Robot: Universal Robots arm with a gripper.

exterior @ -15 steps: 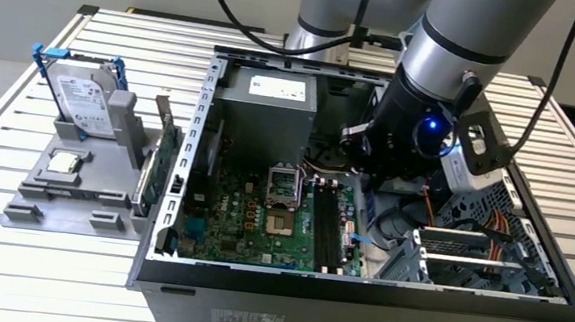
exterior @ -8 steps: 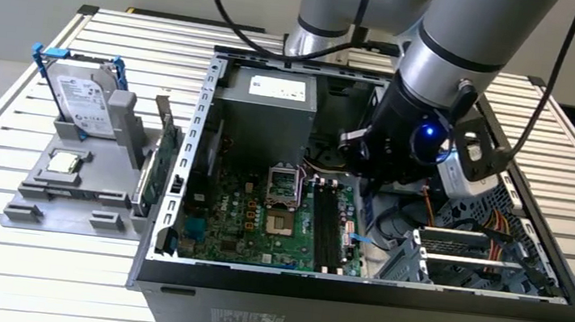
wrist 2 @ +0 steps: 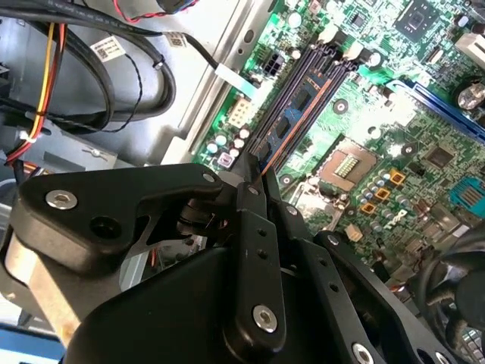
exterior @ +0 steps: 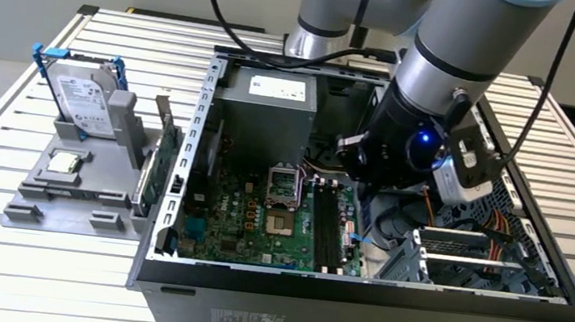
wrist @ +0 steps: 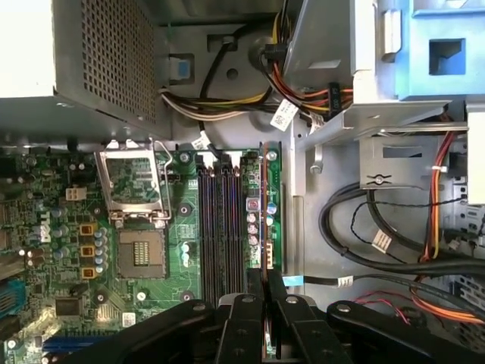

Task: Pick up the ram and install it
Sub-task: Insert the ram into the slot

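A: Looking for the ram [wrist: 270,212]?

B: Yes. Hard to spot.

A: Held in the tool [wrist: 267,292], down inside the computer box [exterior: 359,295], low over the big green board [wrist: 186,265]. Just beside the long black slots [wrist: 221,220], not pushed into one yet.

B: And the tool? Wide or narrow?

A: Narrow. Pinched on one end of the ram.

B: So how to do this bit well?

A: Go slow. Line up the thin bottom edge with one slot, end to end. Keep straight, no tilt. Stay away from the wires [wrist: 379,235] at the side. Push down evenly, not hard on one end only.

B: And the look of the ram?

A: Long, thin and narrow, like a little ruler. Green along the edge in the first wrist view. Dark green-blue in the second wrist view, with small black chips in a row.
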